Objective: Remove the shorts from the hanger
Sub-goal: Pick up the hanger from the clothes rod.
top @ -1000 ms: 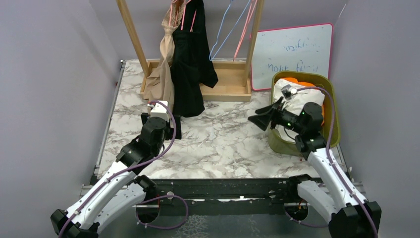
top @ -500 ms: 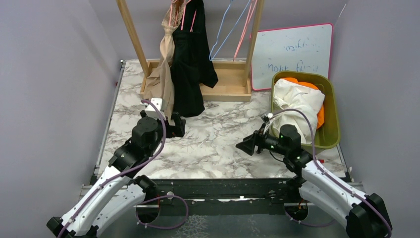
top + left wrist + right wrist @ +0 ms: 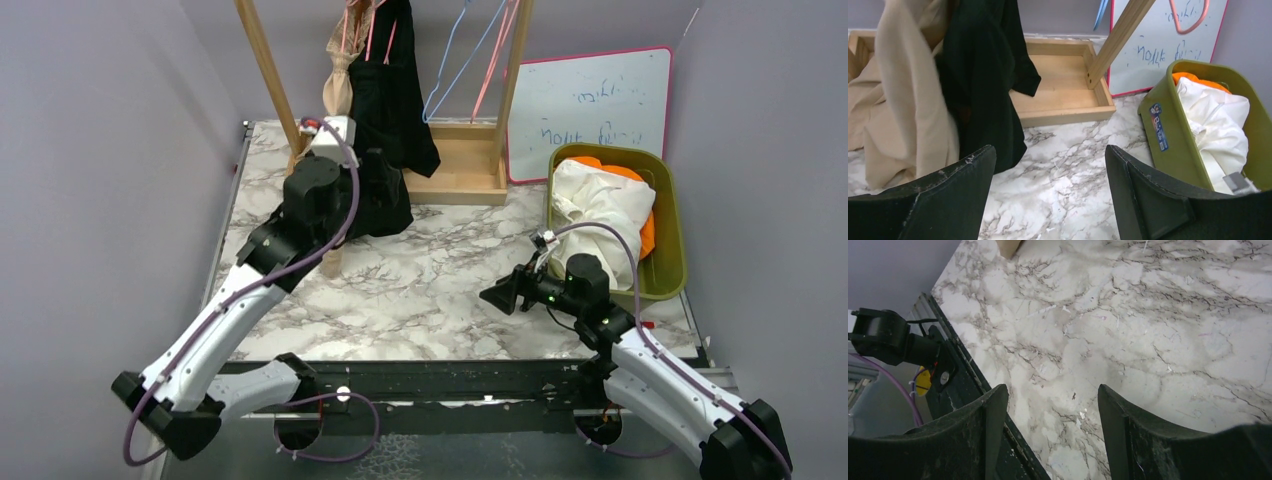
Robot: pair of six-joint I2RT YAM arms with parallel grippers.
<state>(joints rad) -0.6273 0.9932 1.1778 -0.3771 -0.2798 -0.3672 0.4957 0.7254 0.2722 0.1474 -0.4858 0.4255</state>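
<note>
Black shorts and tan shorts hang from pink hangers on the wooden rack. My left gripper is raised in front of the black shorts' lower part, open, with nothing between its fingers. In the left wrist view the tan shorts and black shorts hang just ahead and left of the open left gripper. White shorts and orange shorts lie in the green bin. My right gripper is open and empty low over the marble table.
An empty blue hanger and an empty pink hanger hang at the rack's right end. The rack's wooden base tray sits at the back. A whiteboard leans on the back wall. The table's front rail lies under my right arm.
My left arm has lifted off the table and swung back towards the hanging black shorts. My right arm drew back from the bin to the table's front, then stayed almost still.
</note>
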